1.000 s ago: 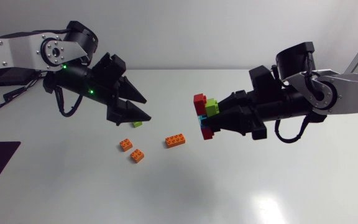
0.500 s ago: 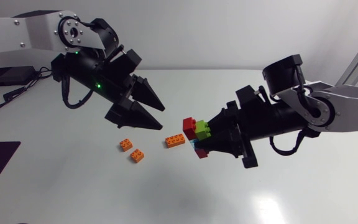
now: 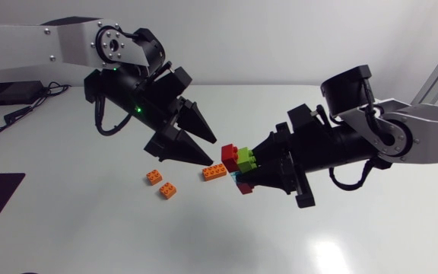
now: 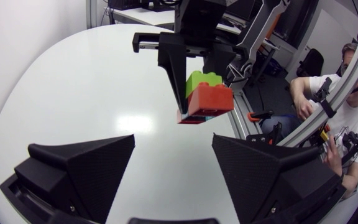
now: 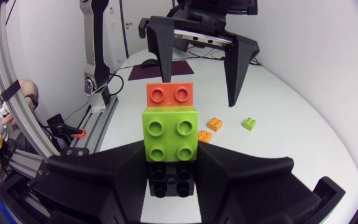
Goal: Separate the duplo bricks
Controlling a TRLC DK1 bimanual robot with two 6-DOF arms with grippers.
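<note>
**Head view.** The left arm enters from the left. The left claw (image 3: 213,151) hangs above the surface (image 3: 333,236) with its fingers spread and nothing in them. Its tips are just left of the brick stack (image 3: 239,164). The right claw (image 3: 251,169), entering from the right, is clamped on that stack and holds it off the surface near the middle. Three orange bricks (image 3: 215,172) lie apart from one another on the surface under the left claw.

**Left wrist view.** The left claw (image 4: 173,155) is wide apart, with nothing between the fingers. The brick stack (image 4: 205,99) hangs ahead of it, a red brick facing and a green one behind. The right claw (image 4: 188,50) grips it from the far side.

**Right wrist view.** The stack sits between the right claw's fingers, clamped from both sides. A black brick (image 5: 169,177) is nearest, then a lime brick (image 5: 169,134), with an orange-red brick (image 5: 169,95) at the outer end. The left claw (image 5: 199,90) stands spread beyond the stack. Two orange bricks and a small green brick (image 5: 248,123) lie on the surface beside it.
</note>
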